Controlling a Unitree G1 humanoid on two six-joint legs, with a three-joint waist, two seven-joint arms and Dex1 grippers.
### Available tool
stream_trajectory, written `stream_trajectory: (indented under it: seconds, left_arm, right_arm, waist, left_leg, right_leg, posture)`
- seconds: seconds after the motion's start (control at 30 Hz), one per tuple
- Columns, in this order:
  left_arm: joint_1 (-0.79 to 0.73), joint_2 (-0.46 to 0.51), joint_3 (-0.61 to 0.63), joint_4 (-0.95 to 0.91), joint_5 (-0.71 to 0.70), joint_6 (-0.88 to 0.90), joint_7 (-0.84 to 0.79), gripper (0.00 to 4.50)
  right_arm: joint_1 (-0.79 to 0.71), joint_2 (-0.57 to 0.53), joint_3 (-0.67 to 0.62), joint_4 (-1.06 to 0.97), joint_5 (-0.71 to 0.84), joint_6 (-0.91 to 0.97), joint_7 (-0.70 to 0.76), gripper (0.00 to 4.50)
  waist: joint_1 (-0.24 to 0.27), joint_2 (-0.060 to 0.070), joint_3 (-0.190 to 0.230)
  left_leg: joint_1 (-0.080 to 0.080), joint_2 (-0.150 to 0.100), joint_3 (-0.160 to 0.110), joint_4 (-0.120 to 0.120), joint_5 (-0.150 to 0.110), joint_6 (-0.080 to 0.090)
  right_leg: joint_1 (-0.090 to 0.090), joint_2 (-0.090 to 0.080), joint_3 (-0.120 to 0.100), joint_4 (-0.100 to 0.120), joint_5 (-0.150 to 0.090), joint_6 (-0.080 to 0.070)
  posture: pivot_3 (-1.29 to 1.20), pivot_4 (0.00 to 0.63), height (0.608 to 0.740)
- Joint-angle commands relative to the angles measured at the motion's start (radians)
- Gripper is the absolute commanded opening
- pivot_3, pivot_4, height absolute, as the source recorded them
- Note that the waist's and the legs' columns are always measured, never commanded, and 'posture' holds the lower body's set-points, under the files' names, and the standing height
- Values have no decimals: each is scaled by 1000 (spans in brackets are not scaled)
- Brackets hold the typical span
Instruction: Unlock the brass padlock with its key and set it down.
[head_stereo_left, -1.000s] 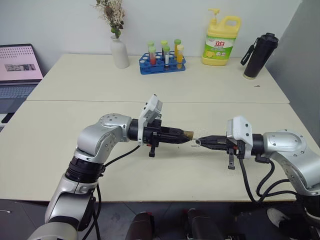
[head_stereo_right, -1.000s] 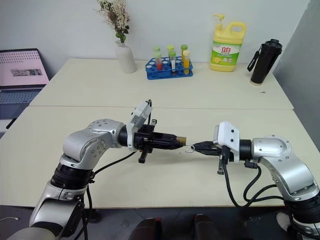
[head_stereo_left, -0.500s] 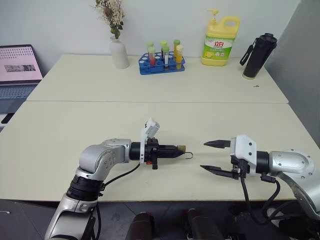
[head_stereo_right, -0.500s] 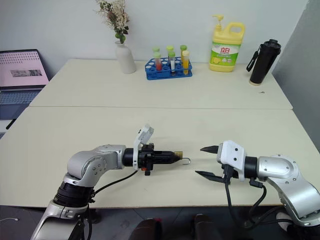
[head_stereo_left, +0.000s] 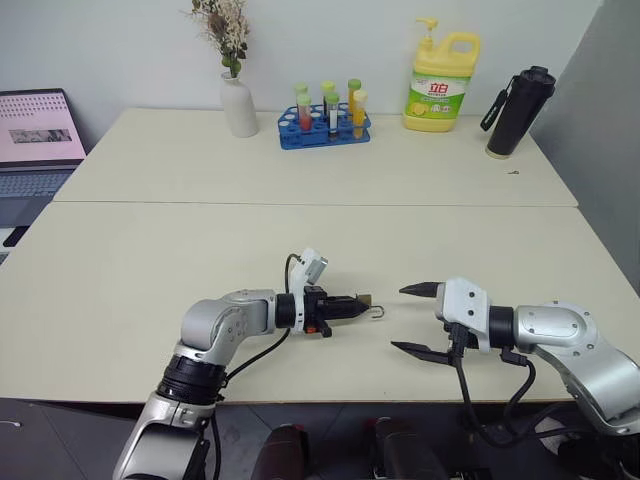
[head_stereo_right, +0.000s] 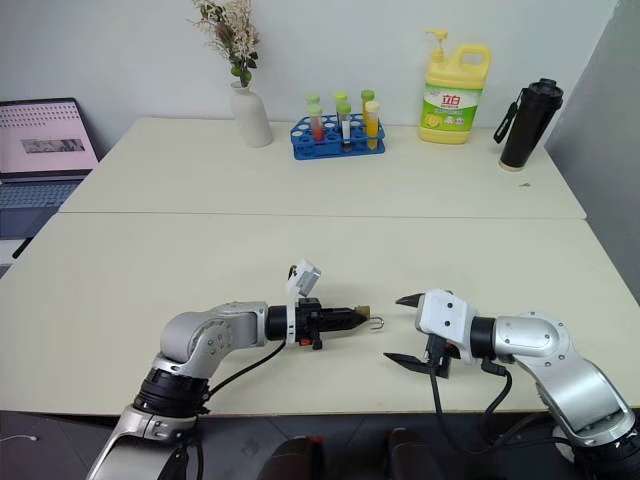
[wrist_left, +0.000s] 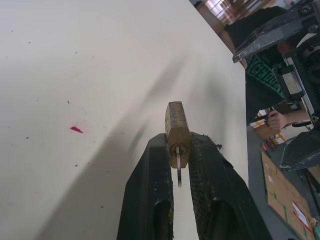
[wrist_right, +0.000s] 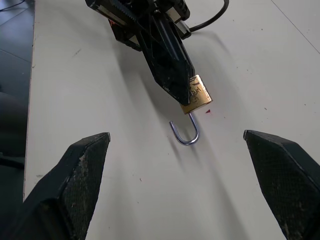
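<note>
At the lower centre of the left eye frame, close to the near edge of the counter (head_stereo_left: 120, 260), the left tool (head_stereo_left: 352, 307) is clenched on the brass padlock (head_stereo_left: 366, 300), pinching the brass body at its fingertips. The padlock's long axis runs level, in line with the fingers, and points toward the right of the frame. Its shackle (wrist_right: 186, 131) hangs out as a hook with one leg free of the body, so I judge the lock already sprung. In the left wrist view the key (wrist_left: 178, 167) sits in the keyhole, its thin blade running back between the two fingers.

The coming move, as I judge it, is the set-down, and it turns on height: the padlock hovers low over the counter, its shadow just under it, so a short drop and a release should do.

The left arm lies bent along the near edge, forearm level. To the right of the padlock, apart from it, the right tool (head_stereo_left: 413, 320) stands released, jaws spread wide, facing the shackle and grasping nothing; its forearm reaches in from the lower right.

In the upper part of the frame, well apart, stand a vase (head_stereo_left: 239, 104), a test-tube rack (head_stereo_left: 324, 127), a yellow bottle (head_stereo_left: 441, 83) and a black flask (head_stereo_left: 517, 99).
</note>
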Motion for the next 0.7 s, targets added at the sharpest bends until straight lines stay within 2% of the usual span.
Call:
stream_trajectory:
  seconds: [0.03, 0.37, 0.4, 0.6, 0.7]
  left_arm:
    - [-20, -5, -1, 9, 2, 11, 5, 143]
    - [-49, -22, -6, 56, 18, 35, 29, 143]
    - [-51, -22, -8, 60, 21, 32, 27, 872]
    - [-70, -3, -1, 34, 55, -16, 30, 2718]
    - [-69, 55, -22, -31, 130, -122, 20, 3623]
  right_arm:
    - [-8, 8, 0, -13, -10, -24, -6, 4500]
    - [2, 19, 0, -10, -28, -18, -17, 4500]
    - [3, 19, 0, -10, -30, -18, -19, 4500]
    - [12, 11, -21, -19, -27, -12, -20, 4500]
    - [16, 7, -33, -25, -24, -7, -23, 4500]
  waist:
    - [0, 0, 0]
    - [-1, 0, 0]
    - [-1, 0, 0]
    - [-1, 0, 0]
    - [-1, 0, 0]
  left_leg:
    - [0, 0, 0, 0, 0, 0]
    - [0, 0, 0, 0, 0, 0]
    - [0, 0, 0, 0, 0, 0]
    - [0, 0, 0, 0, 0, 0]
    - [0, 0, 0, 0, 0, 0]
  right_leg:
    - [0, 0, 0, 0, 0, 0]
    - [0, 0, 0, 0, 0, 0]
    - [0, 0, 0, 0, 0, 0]
    - [0, 0, 0, 0, 0, 0]
    - [0, 0, 0, 0, 0, 0]
  posture:
    - [0, 150, 740]
    - [0, 150, 740]
    - [0, 150, 740]
    - [0, 150, 740]
    - [0, 150, 740]
